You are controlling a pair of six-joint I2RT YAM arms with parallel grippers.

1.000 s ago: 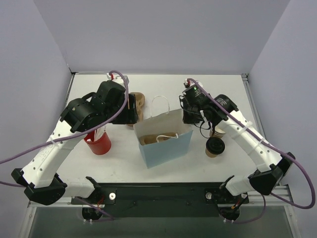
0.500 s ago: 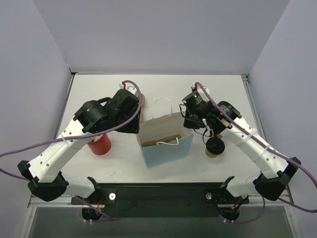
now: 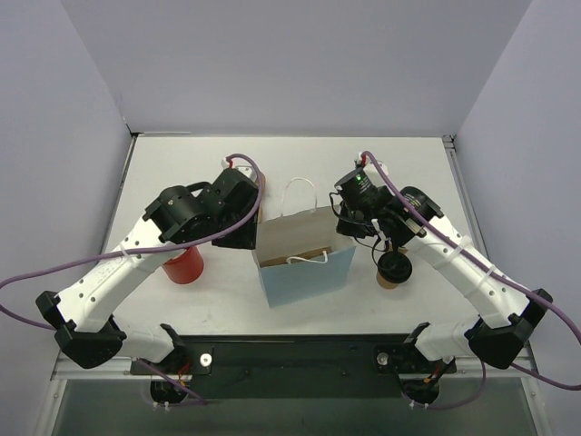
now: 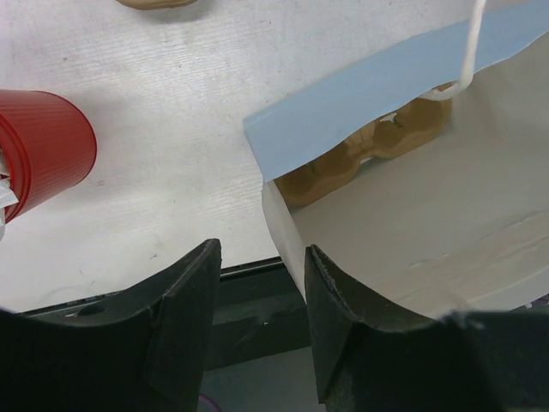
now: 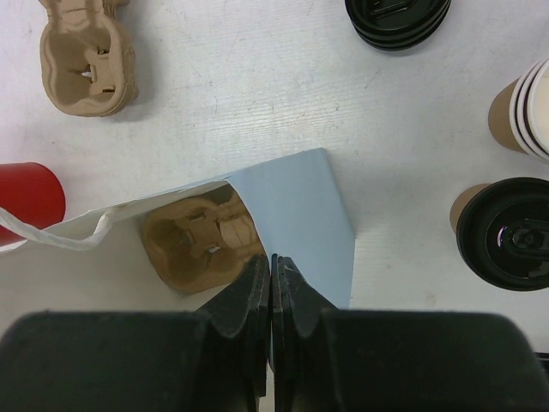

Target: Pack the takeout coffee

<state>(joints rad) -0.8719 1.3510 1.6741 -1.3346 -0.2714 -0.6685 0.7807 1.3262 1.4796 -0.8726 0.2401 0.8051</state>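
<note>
Top view, step: the paper bag (image 3: 307, 270) is being held open. It stands mid-tabletop (image 3: 408, 173) with the left claw (image 3: 245, 232) at its left rim and the right claw (image 3: 350, 227) at its right rim. No cup is packed yet.
Top view, cups: the red cup (image 3: 184, 264) stands left of the bag, part-hidden by the left arm. The kraft cup (image 3: 393, 269) with its black lid stands right of it. Both are on the tabletop, outside the bag.
Left wrist view, claw: the fingers are spread and straddle the bag's side wall, one outside and one inside, with a gap between them.
Left wrist view, materials: the bag is thin creased paper, blue outside and white inside, with a white cord handle (image 4: 472, 43). A moulded pulp tray (image 4: 377, 144) lies at its bottom. The red cup is ribbed along its wall.
Right wrist view, claw: the fingers are pressed together and seem to pinch the bag's blue wall.
Right wrist view, materials: a spare pulp tray (image 5: 86, 56) is tan, matte and two-holed. The stacked lids (image 5: 399, 21) are glossy black plastic rounds, and nested kraft cups (image 5: 523, 107) show white rims.
Next move: probably the left claw closes on the paper wall. After that one claw must let go to fetch a cup, and the limp bag may sag or tip.
</note>
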